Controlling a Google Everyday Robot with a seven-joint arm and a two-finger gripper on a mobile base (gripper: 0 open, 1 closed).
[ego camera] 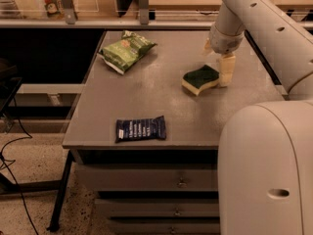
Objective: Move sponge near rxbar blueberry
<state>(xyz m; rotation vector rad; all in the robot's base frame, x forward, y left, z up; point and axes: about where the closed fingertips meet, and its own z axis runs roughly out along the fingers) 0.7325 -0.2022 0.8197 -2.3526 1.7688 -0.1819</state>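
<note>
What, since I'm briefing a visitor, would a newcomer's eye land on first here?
The bulky white robot arm filling the right side, its gripper low over the far right of the table, right beside the green-topped sponge. Next, the light-green snack bag at the far left and the dark-blue rxbar blueberry near the front edge.

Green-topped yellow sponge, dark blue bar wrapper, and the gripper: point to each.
Green-topped yellow sponge (200,79), camera view, dark scouring top.
Dark blue bar wrapper (140,129), camera view, wrapper's middle.
Gripper (218,63), camera view, its tip, right of sponge.
</note>
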